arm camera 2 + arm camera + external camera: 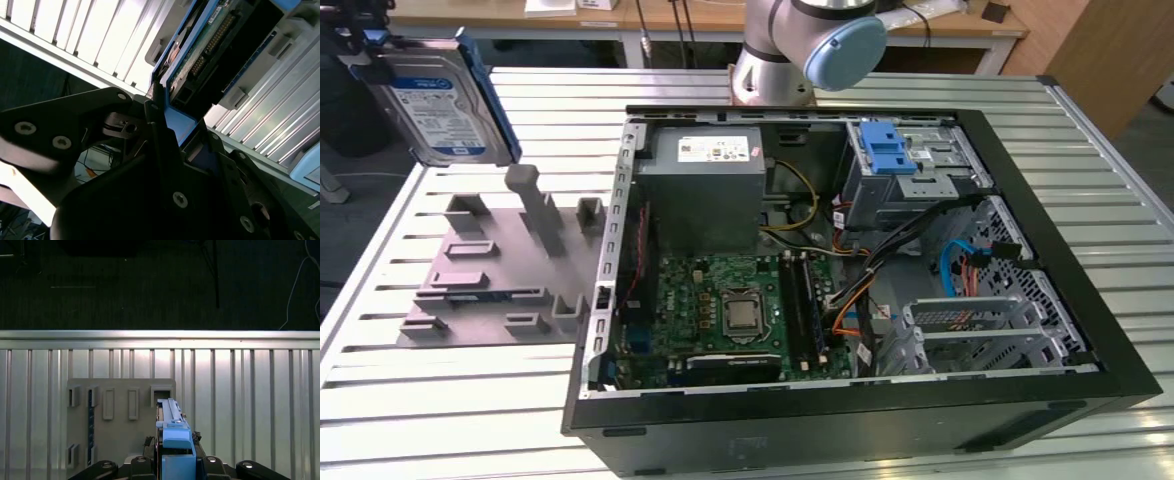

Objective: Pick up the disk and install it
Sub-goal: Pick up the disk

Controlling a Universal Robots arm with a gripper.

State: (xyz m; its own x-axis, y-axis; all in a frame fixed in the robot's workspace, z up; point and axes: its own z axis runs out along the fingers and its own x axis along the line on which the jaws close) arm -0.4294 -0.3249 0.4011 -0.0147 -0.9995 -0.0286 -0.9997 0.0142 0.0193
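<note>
In the exterior view the disk [447,100], silver with a blue-and-white label and a blue frame, hangs upright in the air at the far left, above the grey holder plate [494,270]. My gripper [374,45] is shut on its upper end. The first wrist view looks along the disk's blue edge [172,432], which sits between the black fingers [212,462] above the holder plate [120,435]. In the second wrist view the disk's circuit-board side [210,40] and blue frame [177,122] are clamped in the gripper [170,125].
An open black computer case [1067,240] lies on the slatted metal table [454,420] at the exterior view's right. Inside are a grey power-supply box [700,190], a motherboard [734,310] and a metal drive cage with a blue latch [894,150]. The arm's base [781,60] stands behind it.
</note>
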